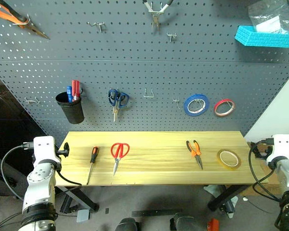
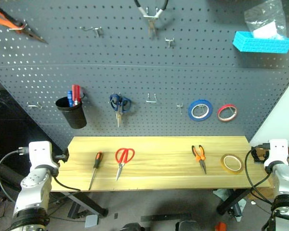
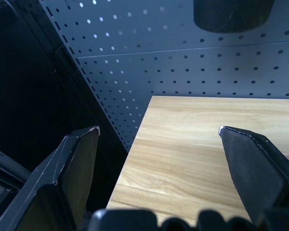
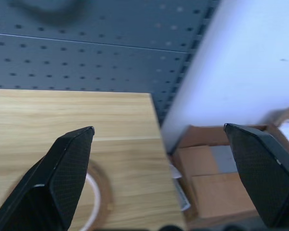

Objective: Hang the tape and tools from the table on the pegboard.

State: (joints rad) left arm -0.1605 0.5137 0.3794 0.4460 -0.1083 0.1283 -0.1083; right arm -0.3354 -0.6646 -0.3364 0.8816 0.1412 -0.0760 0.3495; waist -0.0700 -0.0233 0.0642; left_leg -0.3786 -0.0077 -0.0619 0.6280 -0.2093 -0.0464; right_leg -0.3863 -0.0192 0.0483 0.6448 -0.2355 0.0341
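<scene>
The light wood table (image 1: 154, 139) stands against the dark grey pegboard (image 1: 135, 72). On it, from left to right, lie an orange-and-black screwdriver (image 1: 92, 163), red-handled scissors (image 1: 118, 154), orange-handled pliers (image 1: 194, 151) and a translucent tan tape ring (image 1: 229, 159). My left gripper (image 3: 159, 130) hovers open at the table's left end, apart from the screwdriver. My right gripper (image 4: 159, 127) is open at the table's right end, with the tape ring (image 4: 103, 192) just beside its left finger. Nothing is held.
On the pegboard hang a black cup with pens (image 1: 72, 106), blue scissors (image 1: 117, 99), a blue tape ring (image 1: 196, 104), a red tape ring (image 1: 224, 107), a blue basket (image 1: 265, 36) and two pliers (image 1: 156, 12). Bare hooks (image 1: 149, 94) sit between them. Cardboard boxes (image 4: 216, 178) lie right of the table.
</scene>
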